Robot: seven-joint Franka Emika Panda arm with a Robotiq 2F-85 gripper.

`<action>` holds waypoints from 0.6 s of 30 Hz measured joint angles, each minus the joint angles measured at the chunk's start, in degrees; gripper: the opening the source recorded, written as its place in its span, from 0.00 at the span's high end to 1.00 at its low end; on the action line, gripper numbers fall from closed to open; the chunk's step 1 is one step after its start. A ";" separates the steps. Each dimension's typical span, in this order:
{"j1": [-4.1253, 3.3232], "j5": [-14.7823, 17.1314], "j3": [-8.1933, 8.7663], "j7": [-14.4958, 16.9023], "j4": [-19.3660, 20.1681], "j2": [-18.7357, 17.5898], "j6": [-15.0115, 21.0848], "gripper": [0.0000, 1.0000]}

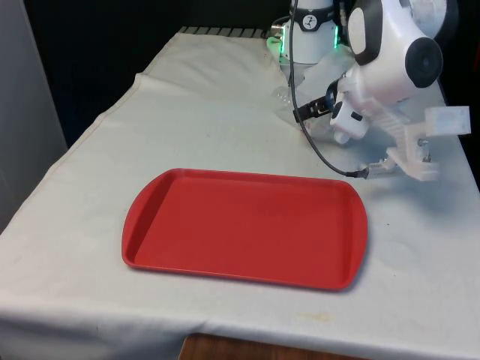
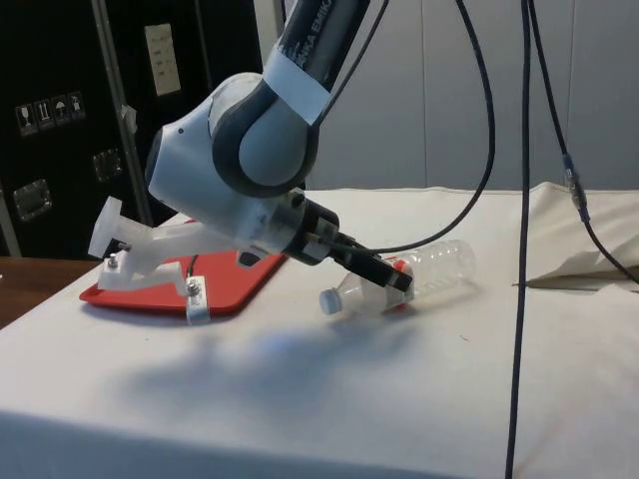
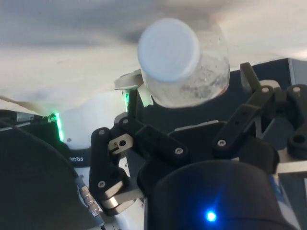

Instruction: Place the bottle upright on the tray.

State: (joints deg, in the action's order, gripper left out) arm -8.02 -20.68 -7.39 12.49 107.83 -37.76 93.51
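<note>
We find the clear plastic bottle with a white cap (image 2: 399, 280) lying on its side on the white-clothed surface (image 2: 300, 399), beyond the red plastic tray (image 1: 244, 225). The black claw (image 2: 384, 277) pinches its neck end, low-angled, presumably to lift and right it.

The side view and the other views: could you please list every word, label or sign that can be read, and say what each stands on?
"EMIK": partial white lettering on the arm's black band, cut off by the picture's edge.
"FRA": white letters on the robot's base, the rest hidden.
Pale sheet on the dark cabinet: too small to read.
Stickers on the cabinet: too small to read.
Bottle and tray: no text seen.
</note>
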 measured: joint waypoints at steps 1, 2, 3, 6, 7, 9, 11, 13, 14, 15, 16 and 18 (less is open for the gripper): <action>0.00 0.00 0.00 0.00 -0.06 -0.11 0.06 0.00; 0.00 0.00 0.00 0.00 -0.06 -0.11 0.06 0.00; 0.00 0.00 0.00 0.00 -0.11 -0.29 0.17 0.00; 0.00 0.00 0.00 0.00 -0.17 -0.57 0.46 0.00; 0.06 0.00 0.00 0.00 -0.17 -0.69 0.74 0.00; 0.06 0.00 0.00 0.06 -0.17 -0.80 0.97 0.00; 0.06 0.00 0.00 0.06 -0.17 -0.97 1.20 0.00; 0.06 0.00 0.00 0.06 -0.17 -1.03 1.26 0.00; 0.06 0.00 0.00 0.06 -0.17 -1.15 1.38 0.00; 0.06 0.00 0.00 0.06 -0.23 -1.20 1.43 0.00; 0.06 0.00 0.00 0.06 -0.23 -1.32 1.43 0.00; 0.06 0.00 0.00 0.06 -0.29 -1.32 1.43 0.00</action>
State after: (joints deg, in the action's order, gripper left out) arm -7.96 -20.68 -7.39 12.55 107.54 -39.08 94.94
